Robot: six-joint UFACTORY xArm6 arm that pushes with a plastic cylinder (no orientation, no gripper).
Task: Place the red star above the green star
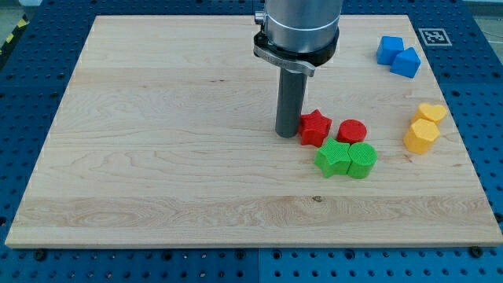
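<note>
Red star placement is set out on the wooden board point(157, 157), the largest item, which fills most of the view over a blue perforated table point(483, 94). The arm's grey cylindrical body point(302, 23) enters from the view's top, ending in a straight dark rod point(289, 102). The rod carries no jaws and holds nothing; it can only push. The rod's tip point(288, 135) rests on the board, touching or just beside the view's left edge of the red star point(315, 128).

The red star lies right of centre, above and to the left of the green star point(333, 159) in the view, the two close or touching. A green cylinder point(362, 160) sits against the green star on the view's right. A red cylinder point(351, 130) lies just right of the red star, above the green cylinder.

Two yellow blocks point(424, 126) lie near the board's right edge, adjoining each other. Two blue blocks point(398, 55) lie at the upper right, also adjoining. A fiducial marker point(434, 36) occupies the table's top right corner.
</note>
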